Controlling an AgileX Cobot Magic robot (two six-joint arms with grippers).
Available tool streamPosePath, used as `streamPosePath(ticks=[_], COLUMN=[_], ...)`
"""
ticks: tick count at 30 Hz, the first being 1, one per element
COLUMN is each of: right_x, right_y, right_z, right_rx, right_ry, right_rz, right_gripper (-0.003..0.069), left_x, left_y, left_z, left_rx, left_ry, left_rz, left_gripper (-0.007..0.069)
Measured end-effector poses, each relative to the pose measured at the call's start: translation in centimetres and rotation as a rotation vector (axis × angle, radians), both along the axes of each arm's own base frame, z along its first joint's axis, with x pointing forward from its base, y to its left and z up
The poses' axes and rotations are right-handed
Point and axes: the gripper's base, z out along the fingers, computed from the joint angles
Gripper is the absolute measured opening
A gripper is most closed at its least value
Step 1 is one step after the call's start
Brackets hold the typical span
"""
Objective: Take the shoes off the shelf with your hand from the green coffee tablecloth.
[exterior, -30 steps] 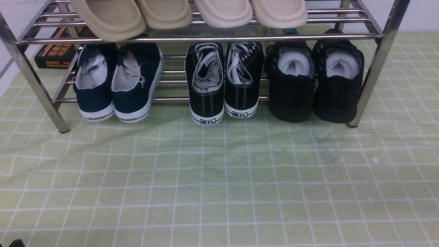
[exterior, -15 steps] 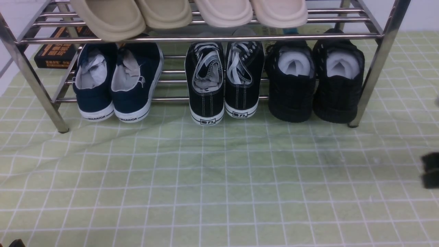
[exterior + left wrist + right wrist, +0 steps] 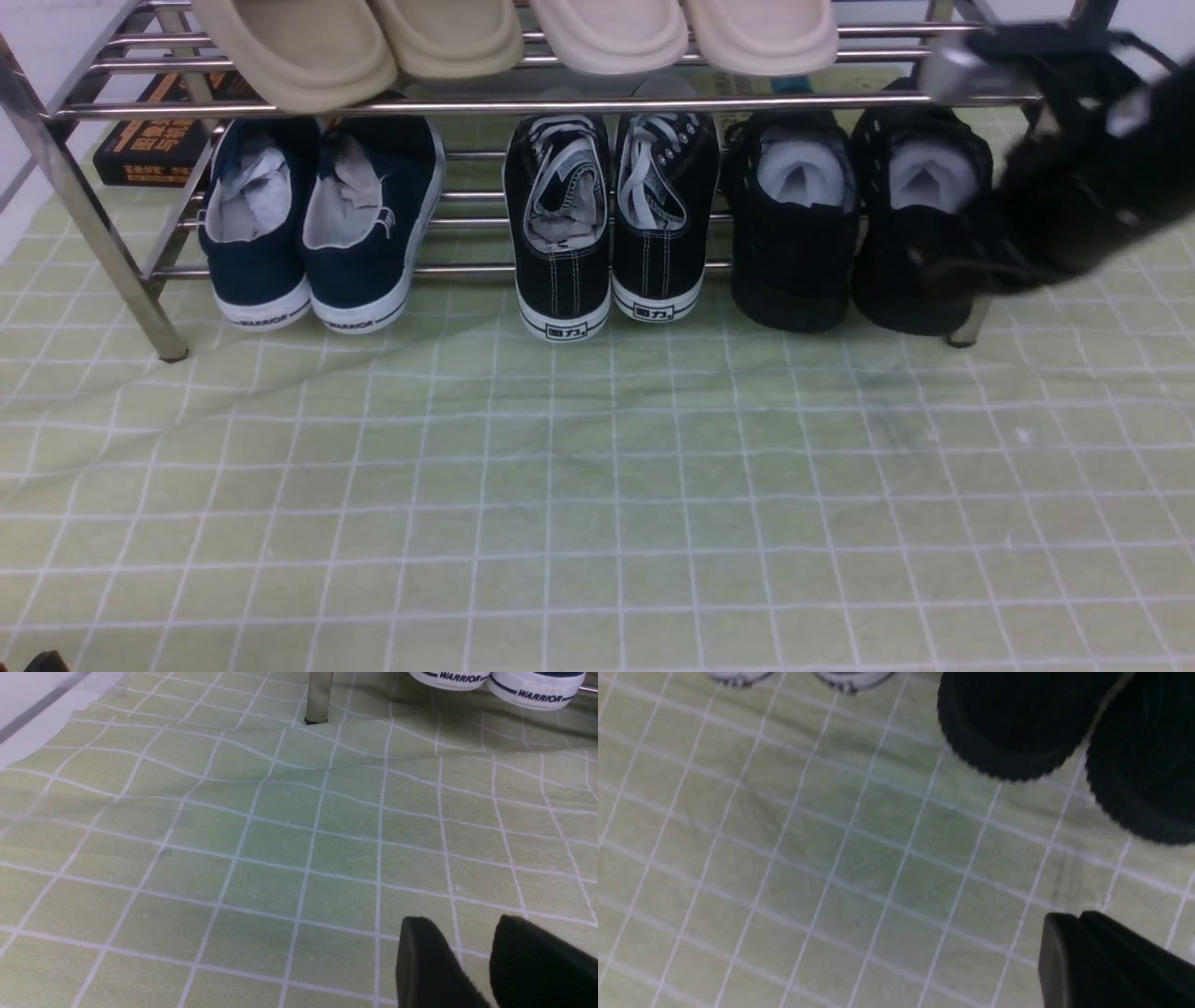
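The shoes, an all-black knit pair with white paper inside (image 3: 794, 224), stand at the right end of the lower tier of the chrome shelf (image 3: 560, 105), heels over the green tablecloth (image 3: 597, 485). My right gripper (image 3: 943, 275) shows blurred at the right, its tip in front of the right-hand black shoe (image 3: 920, 224). In the right wrist view the gripper (image 3: 1069, 917) is shut and empty above the cloth, with both ribbed heels (image 3: 1008, 723) ahead. My left gripper (image 3: 462, 924) is open and empty over the cloth.
A navy white-soled pair (image 3: 317, 224) and a black canvas white-laced pair (image 3: 607, 215) share the lower tier. Beige slippers (image 3: 513, 33) lie on the top tier. A dark book (image 3: 154, 140) lies behind the shelf. The shelf's left front leg (image 3: 319, 697) stands ahead of my left gripper.
My right arm came in from the right edge and swung down and forward toward the right-hand black shoe. The shoes and the left arm have not moved.
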Motion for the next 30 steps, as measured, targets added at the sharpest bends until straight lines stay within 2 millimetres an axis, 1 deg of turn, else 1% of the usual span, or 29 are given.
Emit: streamPosePath(ticks=[2,3,4,6,7,8,9,10,11,12,13,14,15,16,17,21,30], right_x=[1.6,1.7,3.3,3.9,5.2,5.5,6.2,6.4,6.9,7.1,7.5,7.7,8.1,8.2,8.5,9.3,10.7], right_y=[0.8,1.0,1.5,1.7,1.9,1.9,2.0,2.0,2.1,2.1,2.1,2.1,2.1,2.1,2.2,2.3,2.6], right_z=[-0.1,0.2,0.1,0.1,-0.4,-0.4,-0.7,-0.8,-1.3,-1.4,-1.8,-1.9,-2.3,-2.3,-2.6,-3.6,-6.5], right_rx=[-0.035,-0.029,-0.051,-0.054,-0.069,-0.063,-0.060,-0.058,-0.055,-0.057,-0.052,-0.051,-0.052,-0.050,-0.053,-0.063,-0.106], right_ry=[-0.020,-0.028,-0.054,-0.062,-0.077,-0.083,-0.091,-0.094,-0.105,-0.108,-0.118,-0.122,-0.139,-0.141,-0.154,-0.171,-0.160], right_rz=[-0.041,-0.052,-0.108,-0.130,-0.180,-0.204,-0.237,-0.247,-0.278,-0.282,-0.309,-0.314,-0.327,-0.332,-0.339,-0.344,-0.347], right_gripper=[0.0070,0.0073,0.0110,0.0129,0.0188,0.0208,0.0250,0.0264,0.0313,0.0326,0.0375,0.0381,0.0421,0.0425,0.0454,0.0490,0.0494], left_x=[0.0,0.0,0.0,0.0,0.0,0.0,0.0,0.0,0.0,0.0,0.0,0.0,0.0,0.0,0.0,0.0,0.0], left_y=[0.0,0.0,0.0,0.0,0.0,0.0,0.0,0.0,0.0,0.0,0.0,0.0,0.0,0.0,0.0,0.0,0.0], left_z=[0.0,0.0,0.0,0.0,0.0,0.0,0.0,0.0,0.0,0.0,0.0,0.0,0.0,0.0,0.0,0.0,0.0], left_rx=[0.000,0.000,0.000,0.000,0.000,0.000,0.000,0.000,0.000,0.000,0.000,0.000,0.000,0.000,0.000,0.000,0.000], left_ry=[0.000,0.000,0.000,0.000,0.000,0.000,0.000,0.000,0.000,0.000,0.000,0.000,0.000,0.000,0.000,0.000,0.000], left_rz=[0.000,0.000,0.000,0.000,0.000,0.000,0.000,0.000,0.000,0.000,0.000,0.000,0.000,0.000,0.000,0.000,0.000], left_gripper=[0.0242,0.0242,0.0242,0.0242,0.0242,0.0242,0.0242,0.0242,0.0242,0.0242,0.0242,0.0242,0.0242,0.0242,0.0242,0.0242,0.0242])
